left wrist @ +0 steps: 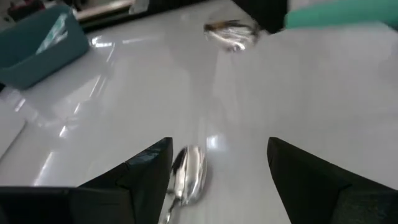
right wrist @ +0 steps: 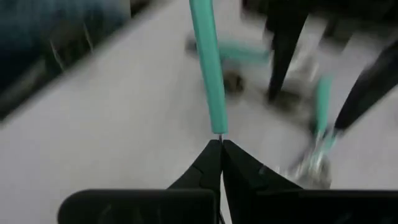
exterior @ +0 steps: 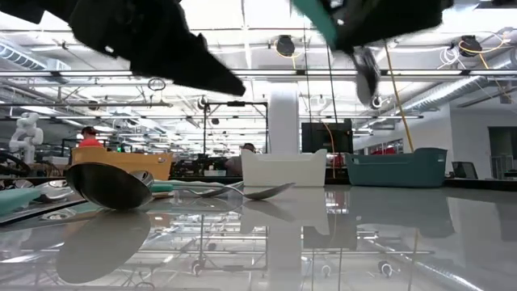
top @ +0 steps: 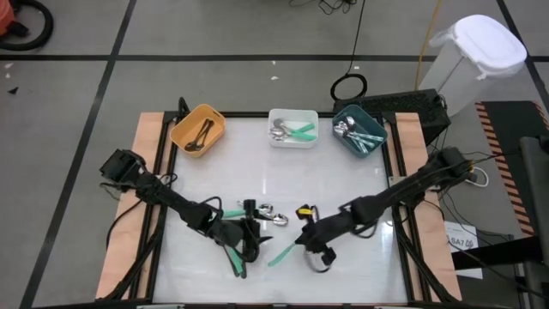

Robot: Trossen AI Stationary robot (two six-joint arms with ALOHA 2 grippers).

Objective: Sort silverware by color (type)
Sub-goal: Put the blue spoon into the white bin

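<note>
Landmark: the loose pile of spoons (top: 257,215) on the table (top: 343,172), near the front edge, well apart from the three bins at the back.

Left hand (top: 243,240) sits just at the pile's near-left side, fingers (left wrist: 134,180) spread wide, gripping nothing. In the left wrist view a silver spoon bowl (left wrist: 188,174) lies on the table between those fingers, its long axis running roughly in line with the hand's reach. So this arm is nearest to the pile.

Right hand (top: 302,242) is just right of the pile, fingers closed tight on the metal neck of a mint-green handled spoon (right wrist: 208,68). The handle runs straight out ahead of the fingertips, in line with them; in the high view it slants down toward the table front. The low view shows it raised off the table.

Back row from the pile: orange bin (top: 198,129) with dark spoons, white bin (top: 293,127), teal bin (top: 359,132); the white one shows green handles, the teal one all-silver silverware. Judgement: the held spoon's destination is the white bin, in the middle of the back row.
</note>
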